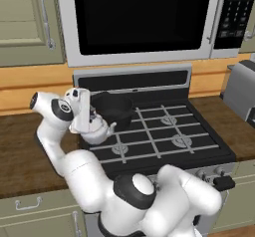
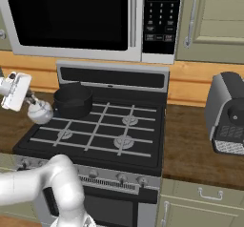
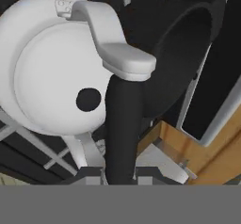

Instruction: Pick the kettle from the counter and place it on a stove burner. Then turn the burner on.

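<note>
The small shiny white kettle (image 1: 98,129) (image 2: 40,110) hangs at the left edge of the black cooktop, just left of the black pot. My gripper (image 1: 87,115) (image 2: 29,100) is shut on its dark arched handle (image 3: 121,124) from above. In the hand view the kettle's round body (image 3: 52,72) and knobbed lid lie below the fingers, with the gripper (image 3: 120,175) closed around the handle. The front-left stove burner (image 1: 119,149) (image 2: 64,134) lies bare to the kettle's near right. The dark wood counter (image 1: 20,151) (image 2: 9,126) stretches to the left of the kettle.
A black pot (image 1: 115,109) (image 2: 72,100) (image 3: 174,63) sits on the rear-left burner, close beside the kettle. Control knobs (image 1: 224,182) (image 2: 102,176) line the stove front. A coffee machine stands on the right counter. A microwave (image 1: 144,17) hangs above.
</note>
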